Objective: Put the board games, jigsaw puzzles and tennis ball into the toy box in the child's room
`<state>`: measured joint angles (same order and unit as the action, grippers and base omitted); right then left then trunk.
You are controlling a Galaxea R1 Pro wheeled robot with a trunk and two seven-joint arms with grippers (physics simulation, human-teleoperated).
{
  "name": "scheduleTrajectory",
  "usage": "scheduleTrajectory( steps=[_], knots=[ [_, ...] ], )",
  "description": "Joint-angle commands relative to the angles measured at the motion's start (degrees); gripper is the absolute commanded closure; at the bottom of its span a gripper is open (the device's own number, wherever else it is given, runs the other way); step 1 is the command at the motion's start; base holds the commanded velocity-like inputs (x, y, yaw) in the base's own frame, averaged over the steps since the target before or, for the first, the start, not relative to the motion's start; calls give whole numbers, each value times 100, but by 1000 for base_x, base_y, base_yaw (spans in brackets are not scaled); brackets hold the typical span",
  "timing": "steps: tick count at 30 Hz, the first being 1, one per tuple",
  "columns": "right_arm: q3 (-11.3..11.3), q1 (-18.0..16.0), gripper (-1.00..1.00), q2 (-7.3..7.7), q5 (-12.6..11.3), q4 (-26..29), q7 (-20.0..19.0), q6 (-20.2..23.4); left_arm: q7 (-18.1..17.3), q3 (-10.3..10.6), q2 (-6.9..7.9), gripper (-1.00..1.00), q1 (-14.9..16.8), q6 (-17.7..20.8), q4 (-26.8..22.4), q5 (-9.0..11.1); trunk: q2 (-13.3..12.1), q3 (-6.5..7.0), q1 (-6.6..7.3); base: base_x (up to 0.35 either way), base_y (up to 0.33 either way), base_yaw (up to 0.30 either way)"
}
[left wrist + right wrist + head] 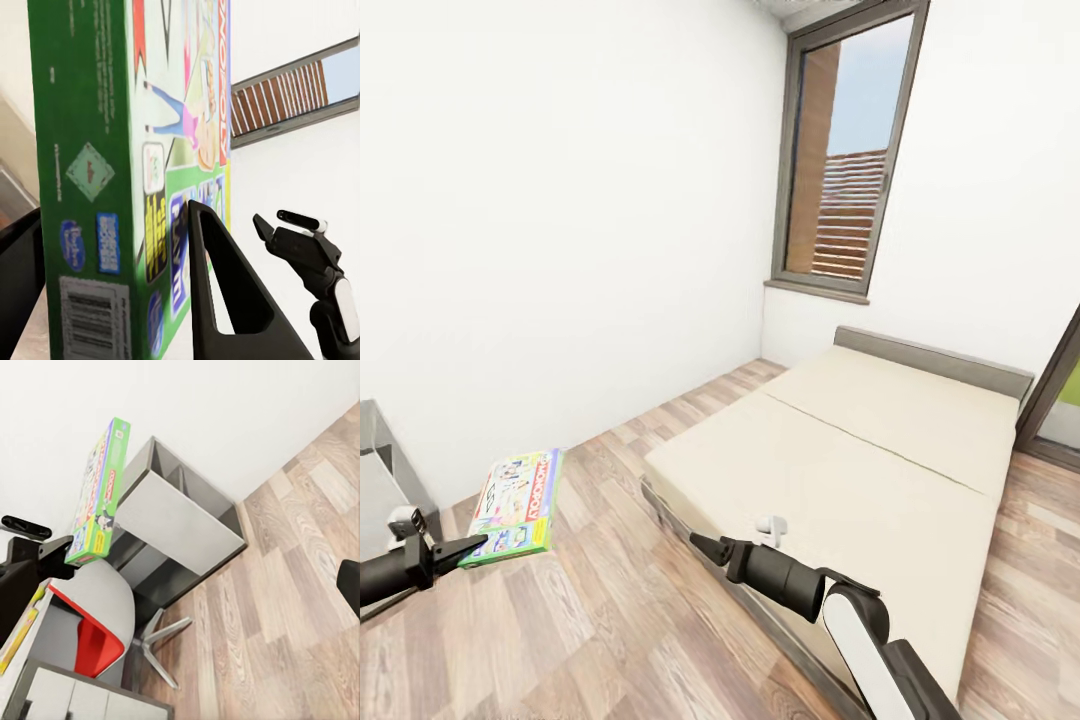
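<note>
My left gripper [472,545] is shut on the bottom edge of a green-bordered board game [515,503], held out over the wood floor at the lower left. The left wrist view has the same board game [112,165] upright between the two black fingers [225,300]. From the right wrist view the board game [97,495] hangs in front of the white wall. My right gripper [698,543] hovers over the near edge of the bed [880,440], open and holding nothing. The beige mattress is bare. The toy box is out of view.
A dark-grey open cabinet [180,525] stands against the wall, its corner at the left edge [380,450]. A red-and-grey swivel chair [97,622] sits beside pale drawer fronts [67,694]. A tall dark-framed window [850,150] is behind the bed. Wood floor [610,620] lies between cabinet and bed.
</note>
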<state>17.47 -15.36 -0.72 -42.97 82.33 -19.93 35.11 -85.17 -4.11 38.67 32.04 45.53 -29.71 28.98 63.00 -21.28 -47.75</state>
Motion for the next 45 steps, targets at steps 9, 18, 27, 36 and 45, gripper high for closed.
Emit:
scheduleTrajectory(
  steps=[9,18,27,36,45],
  knots=[
    [-4,-3,-100,-4,-18,4,-7,31,-9,-2,-11,100,4,52,0,11,-358,217,198,0,0,210],
    [-2,-3,-100,-4,-18,0,-6,31,-9,4,-24,100,4,28,0,16,-358,278,198,0,0,210],
    [-4,-4,-100,-6,-18,-6,-3,31,-5,-27,-33,100,4,1,0,19,-358,339,198,92,0,210],
    [-18,-3,-100,-2,-16,-38,-3,24,6,-24,-35,100,4,-1,0,19,-358,359,198,318,0,91],
    [-68,-6,-100,1,-22,-28,33,30,9,-19,-38,100,4,-1,0,19,-358,361,198,330,19,6]
  ],
)
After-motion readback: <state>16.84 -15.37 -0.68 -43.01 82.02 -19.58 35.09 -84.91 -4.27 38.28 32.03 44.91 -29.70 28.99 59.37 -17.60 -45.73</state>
